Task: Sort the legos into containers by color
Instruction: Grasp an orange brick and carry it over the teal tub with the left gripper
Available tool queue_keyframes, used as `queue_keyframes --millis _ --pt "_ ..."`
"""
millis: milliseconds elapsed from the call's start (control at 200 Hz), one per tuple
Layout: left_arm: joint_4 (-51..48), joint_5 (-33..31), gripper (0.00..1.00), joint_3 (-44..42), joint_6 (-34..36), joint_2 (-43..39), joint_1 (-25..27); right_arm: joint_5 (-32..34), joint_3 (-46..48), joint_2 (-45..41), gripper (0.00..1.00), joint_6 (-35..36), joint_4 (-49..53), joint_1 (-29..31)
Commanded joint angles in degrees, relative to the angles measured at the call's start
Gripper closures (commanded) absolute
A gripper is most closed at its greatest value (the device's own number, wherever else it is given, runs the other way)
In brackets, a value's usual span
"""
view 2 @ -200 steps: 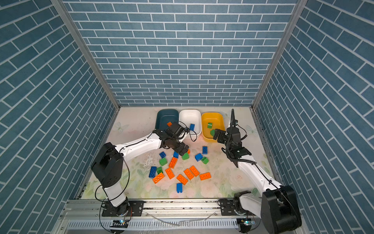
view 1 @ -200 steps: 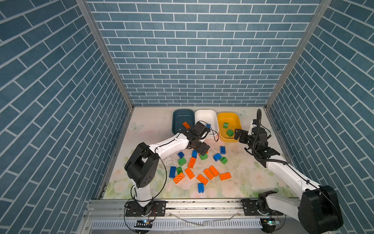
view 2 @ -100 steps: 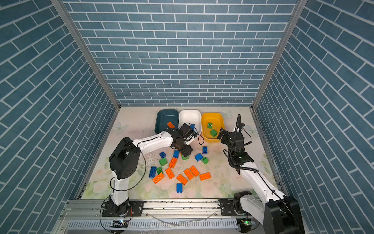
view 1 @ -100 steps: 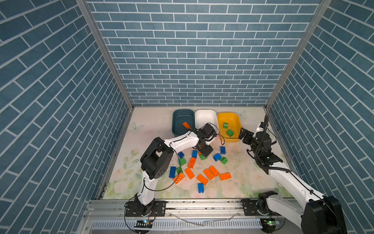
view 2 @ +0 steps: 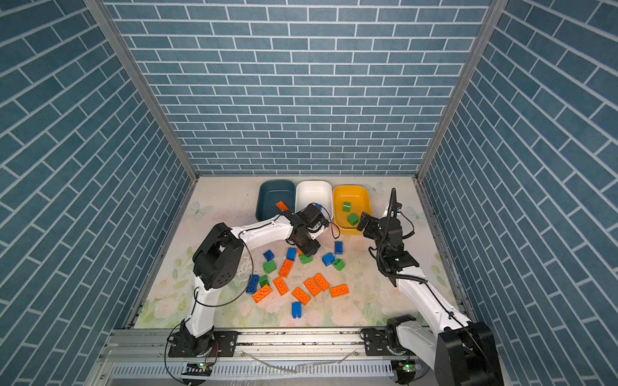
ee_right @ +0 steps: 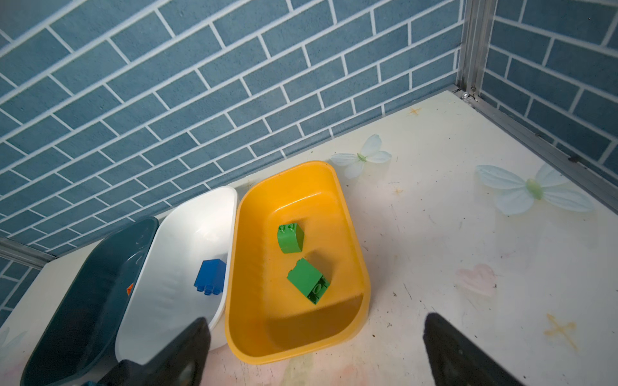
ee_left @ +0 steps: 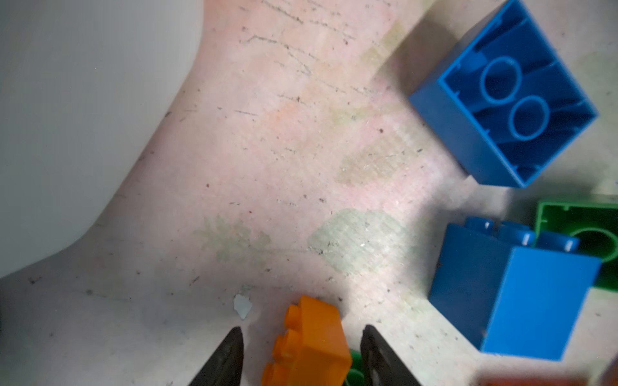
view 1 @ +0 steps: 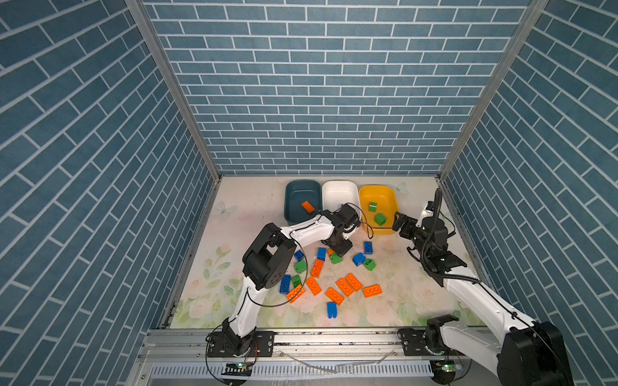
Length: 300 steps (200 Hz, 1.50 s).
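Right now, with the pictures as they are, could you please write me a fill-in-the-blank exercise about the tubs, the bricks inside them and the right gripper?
1. Both bricks in the yellow tub are ____.
2. The single brick in the white tub is ____.
3. The dark teal tub holds one brick, coloured ____.
4. The right gripper stands open and holds ____.
Missing words: green; blue; orange; nothing.
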<state>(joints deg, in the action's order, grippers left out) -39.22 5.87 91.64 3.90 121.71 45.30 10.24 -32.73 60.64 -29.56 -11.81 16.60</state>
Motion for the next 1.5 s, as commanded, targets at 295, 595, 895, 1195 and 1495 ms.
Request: queue_keyframes --millis 295,595,895,1195,1495 --pt "0.21 0.65 0.66 -0.06 0.41 1.82 0.05 -8.56 -3.53 2.02 0.03 2.67 -0.69 -0.08" --pt "1.42 -0.16 0.8 -0.43 -0.38 0.6 -0.04 -12.57 -2.77 2.31 0.01 3.63 -3.04 -0.13" --pt "5.22 0.24 0.86 -4.01 -2.68 -5.98 -1.18 -17.74 -3.26 3.12 0.01 4.34 -3.01 0.08" --pt "13.38 4.87 0.86 -10.62 -7.63 -17.04 -7.25 -23.8 -7.24 8.18 0.01 7.18 -0.47 3.31" --pt "19.05 -4.82 0.86 -12.59 -16.01 -19.1 -15.85 -18.65 -10.07 10.72 0.01 11.19 1.06 8.26"
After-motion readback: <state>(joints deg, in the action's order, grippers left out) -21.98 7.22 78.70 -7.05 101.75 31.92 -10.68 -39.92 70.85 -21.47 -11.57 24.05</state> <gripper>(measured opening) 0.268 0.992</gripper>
